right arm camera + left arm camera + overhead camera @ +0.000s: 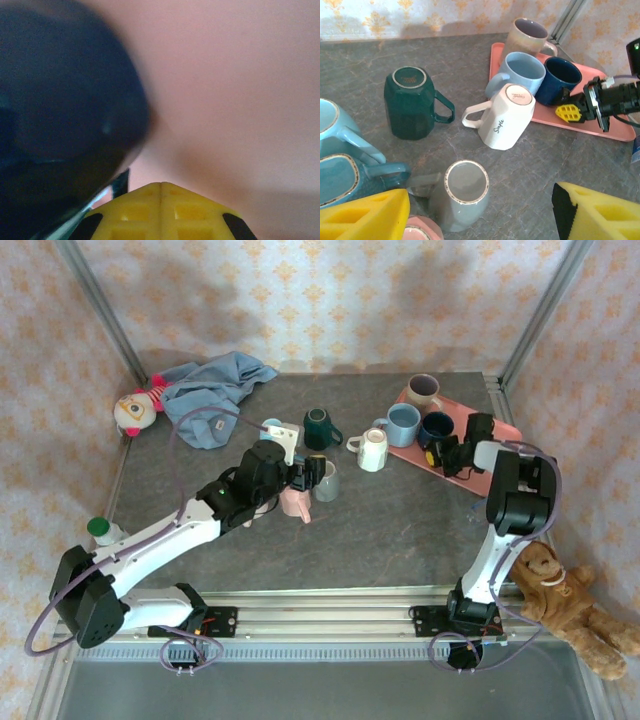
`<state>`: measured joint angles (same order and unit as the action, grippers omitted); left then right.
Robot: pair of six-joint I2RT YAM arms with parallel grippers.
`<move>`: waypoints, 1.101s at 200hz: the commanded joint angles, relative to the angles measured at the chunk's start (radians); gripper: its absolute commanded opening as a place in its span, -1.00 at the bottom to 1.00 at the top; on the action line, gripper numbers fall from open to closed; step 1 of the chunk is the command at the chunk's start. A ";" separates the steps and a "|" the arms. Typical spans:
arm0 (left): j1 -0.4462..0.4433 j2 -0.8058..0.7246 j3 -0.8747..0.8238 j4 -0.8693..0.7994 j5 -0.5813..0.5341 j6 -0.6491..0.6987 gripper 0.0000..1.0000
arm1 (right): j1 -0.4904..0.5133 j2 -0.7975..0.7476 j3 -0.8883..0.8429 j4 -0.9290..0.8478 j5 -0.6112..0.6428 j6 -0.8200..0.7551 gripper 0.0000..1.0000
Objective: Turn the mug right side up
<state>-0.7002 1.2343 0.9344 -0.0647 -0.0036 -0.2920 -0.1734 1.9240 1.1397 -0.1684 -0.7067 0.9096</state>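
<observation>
The left end effector [481, 210], spread wide, is hovering over the upside-down grey mug [464, 197] on the tabletop [545, 150] (right end effector [161, 200] pressed together), and should be straddling its body squarely before pinching.

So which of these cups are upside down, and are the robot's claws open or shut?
Dark green ceramic mug: upside down.
White ceramic mug: upside down.
Grey ceramic mug: upside down.
Beige ceramic mug: upright on pink plastic tray.
Light blue ceramic mug: upright on tray.
Navy ceramic mug: upright on tray.
Left gripper: open.
Right gripper: shut.
</observation>
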 commanded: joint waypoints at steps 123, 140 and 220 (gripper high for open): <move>0.005 0.023 0.075 -0.073 0.043 -0.038 0.59 | 0.000 0.145 0.318 -0.151 0.069 -0.101 -1.00; 0.004 0.026 0.079 -0.082 0.053 -0.039 0.59 | 0.000 0.143 0.307 -0.144 0.071 -0.098 -1.00; 0.008 0.031 0.106 -0.131 0.022 -0.013 0.60 | 0.000 -0.066 0.159 -0.163 0.145 -0.189 -0.88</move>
<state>-0.7002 1.2621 0.9928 -0.1608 0.0433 -0.3164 -0.1707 1.9945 1.3373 -0.3019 -0.6250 0.7876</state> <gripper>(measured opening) 0.798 0.049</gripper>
